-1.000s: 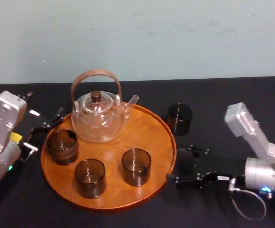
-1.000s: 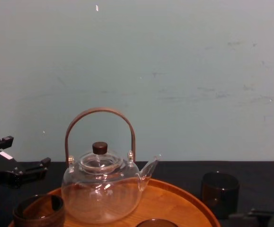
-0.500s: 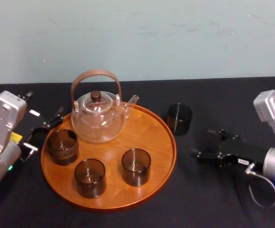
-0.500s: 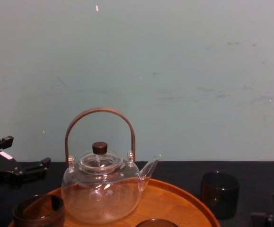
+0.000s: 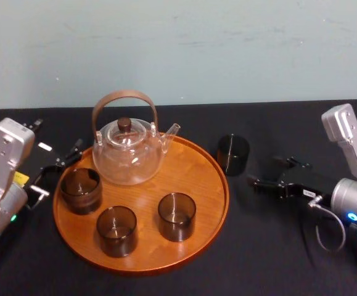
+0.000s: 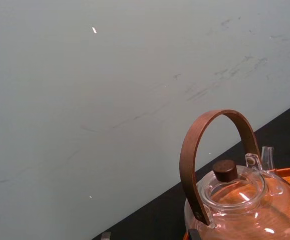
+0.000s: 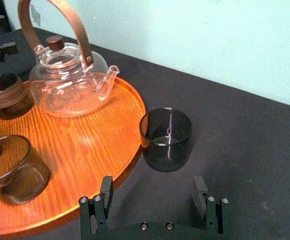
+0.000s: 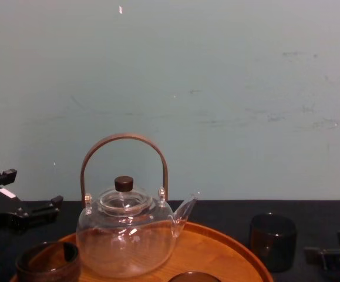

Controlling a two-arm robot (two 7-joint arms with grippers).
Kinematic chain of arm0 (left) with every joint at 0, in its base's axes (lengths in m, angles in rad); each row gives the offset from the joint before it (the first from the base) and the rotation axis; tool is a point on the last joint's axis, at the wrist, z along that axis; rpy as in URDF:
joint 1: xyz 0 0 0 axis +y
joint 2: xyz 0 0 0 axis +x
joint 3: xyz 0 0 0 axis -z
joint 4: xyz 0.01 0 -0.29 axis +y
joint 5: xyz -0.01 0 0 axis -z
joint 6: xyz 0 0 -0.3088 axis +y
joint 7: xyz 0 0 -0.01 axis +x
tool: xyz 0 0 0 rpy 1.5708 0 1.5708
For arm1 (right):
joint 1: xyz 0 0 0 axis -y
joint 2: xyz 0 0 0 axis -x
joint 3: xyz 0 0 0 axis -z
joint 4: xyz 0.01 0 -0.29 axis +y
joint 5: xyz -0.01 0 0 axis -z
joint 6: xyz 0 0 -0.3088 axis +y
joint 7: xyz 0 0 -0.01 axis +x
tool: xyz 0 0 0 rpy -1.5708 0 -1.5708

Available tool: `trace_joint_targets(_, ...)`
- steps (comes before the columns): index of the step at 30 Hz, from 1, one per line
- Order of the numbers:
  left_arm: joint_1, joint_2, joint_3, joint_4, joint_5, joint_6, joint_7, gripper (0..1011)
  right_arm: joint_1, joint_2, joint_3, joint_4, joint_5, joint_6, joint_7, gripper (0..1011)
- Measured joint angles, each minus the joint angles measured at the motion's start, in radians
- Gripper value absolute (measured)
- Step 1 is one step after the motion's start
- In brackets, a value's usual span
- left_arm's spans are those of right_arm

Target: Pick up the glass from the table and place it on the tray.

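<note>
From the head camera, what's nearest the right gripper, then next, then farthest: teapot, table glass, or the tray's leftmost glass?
1. Glass on the table, just ahead of the right gripper.
2. Glass teapot, at the back of the tray.
3. Leftmost glass, at the tray's left edge.
Left gripper sits parked far left.

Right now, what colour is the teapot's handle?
Brown; the handle shows best in the left wrist view.

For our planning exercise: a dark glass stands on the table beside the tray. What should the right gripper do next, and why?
Probably ease the right gripper forward until its open fingers straddle the dark glass, which stands upright just ahead, beside the tray, ungrasped. The left gripper sits parked at the tray's left.
</note>
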Motion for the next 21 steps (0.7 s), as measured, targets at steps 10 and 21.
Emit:
trace_joint_targets(10,0.000,0.000,0.000,0.000,0.000,0.000,0.000,1001,0.044,-0.048,-0.001,0.053,-0.035,0.001,-0.004,1002)
trace_joint_targets(21,0.000,0.000,0.000,0.000,0.000,0.000,0.000,1001,0.087,-0.096,-0.004,0.107,-0.079,0.002,-0.012,1002)
